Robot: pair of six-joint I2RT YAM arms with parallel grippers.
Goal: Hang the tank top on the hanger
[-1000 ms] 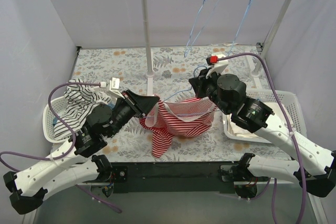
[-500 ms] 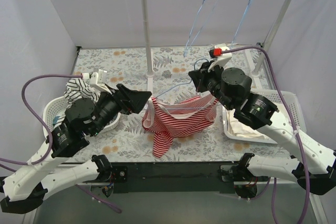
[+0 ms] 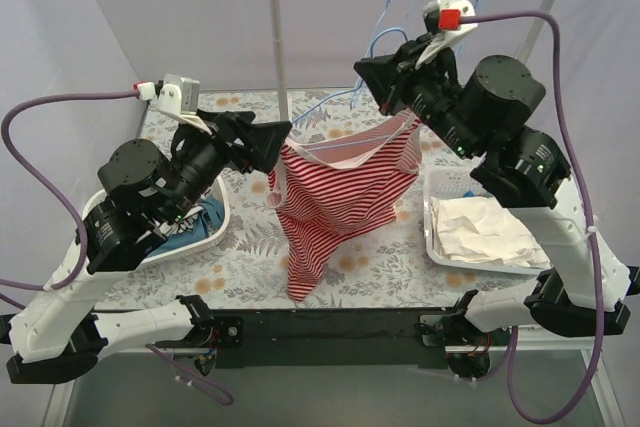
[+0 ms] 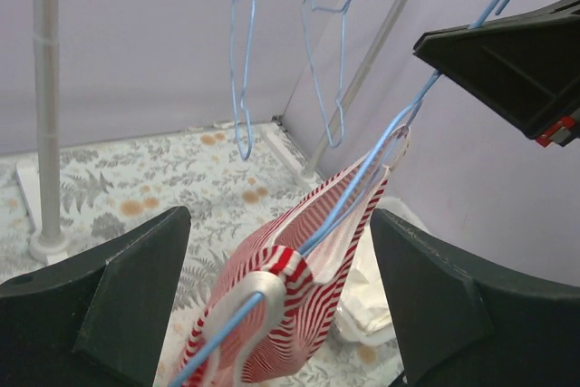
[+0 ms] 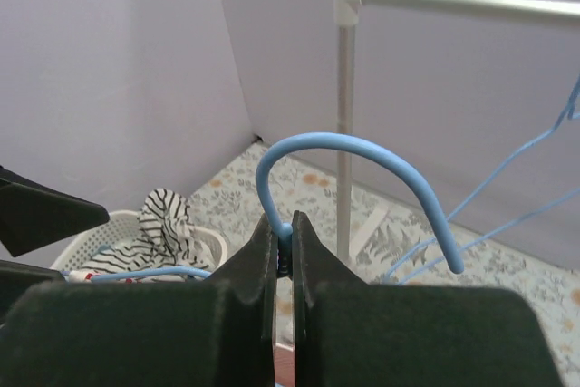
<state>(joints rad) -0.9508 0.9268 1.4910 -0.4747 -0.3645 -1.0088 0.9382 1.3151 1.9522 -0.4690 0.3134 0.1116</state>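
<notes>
Right gripper (image 5: 283, 228) clamped the hanger (image 5: 326, 139) just below its hook. Rack pole (image 5: 345, 70) stood behind the hanger, striped garment (image 5: 172, 224) lower left of it.

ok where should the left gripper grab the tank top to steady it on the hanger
Grip the pale-trimmed shoulder of the tank top, where it wraps the end of the hanger. Come in along the wire from that end, since the fold lies between the open fingers of the left gripper.
</notes>
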